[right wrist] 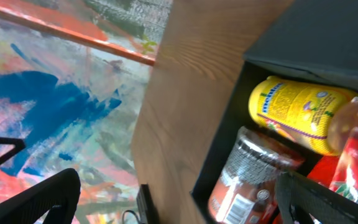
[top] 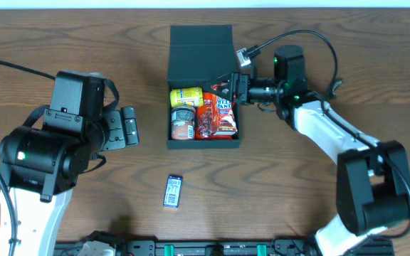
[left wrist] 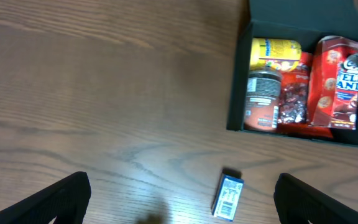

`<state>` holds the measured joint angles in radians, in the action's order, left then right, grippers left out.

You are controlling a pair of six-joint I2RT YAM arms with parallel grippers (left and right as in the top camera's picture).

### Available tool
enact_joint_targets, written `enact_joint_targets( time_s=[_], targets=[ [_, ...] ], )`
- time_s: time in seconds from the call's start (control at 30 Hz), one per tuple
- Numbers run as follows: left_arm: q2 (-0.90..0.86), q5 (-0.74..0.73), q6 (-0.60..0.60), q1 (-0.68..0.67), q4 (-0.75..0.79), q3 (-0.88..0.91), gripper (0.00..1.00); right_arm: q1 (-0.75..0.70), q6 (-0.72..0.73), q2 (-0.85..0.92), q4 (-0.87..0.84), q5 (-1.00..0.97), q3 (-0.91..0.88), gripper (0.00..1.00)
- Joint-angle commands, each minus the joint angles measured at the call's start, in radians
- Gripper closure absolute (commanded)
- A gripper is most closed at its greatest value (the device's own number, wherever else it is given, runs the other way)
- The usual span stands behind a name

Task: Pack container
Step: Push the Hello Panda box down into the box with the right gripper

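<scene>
Container (top: pixel 201 43) just beneath released right pincer (top: pixel 224 89); released left pincer (top: pixel 129 126) well apart from it.

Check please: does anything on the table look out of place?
Yes. One small blue-and-white packet lies alone on the table, outside the container, while the other snacks sit packed inside. Nothing looks spilled or damaged.

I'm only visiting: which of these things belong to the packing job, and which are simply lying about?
Part of the job: the container; inside it a yellow packet, a dark jar and a red snack bag; probably also the small blue packet lying outside it, not yet packed.

Just there: the wooden table; the black rail at its near edge.
</scene>
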<state>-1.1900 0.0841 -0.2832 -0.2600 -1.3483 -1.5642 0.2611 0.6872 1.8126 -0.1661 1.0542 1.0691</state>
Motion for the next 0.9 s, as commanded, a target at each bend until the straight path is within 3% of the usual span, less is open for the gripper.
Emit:
enact_joint_targets(
  time_s=[0.0,0.87],
  targets=[
    [0.001,-0.019,0.014,-0.003,0.003,0.001,0.05,0.024,-0.039,0.051,-0.003,-0.011,0.032,0.01],
    [0.001,-0.01,0.022,-0.003,-0.007,0.001,0.05,0.034,-0.068,0.209,-0.025,-0.014,0.062,0.01]
  ],
)
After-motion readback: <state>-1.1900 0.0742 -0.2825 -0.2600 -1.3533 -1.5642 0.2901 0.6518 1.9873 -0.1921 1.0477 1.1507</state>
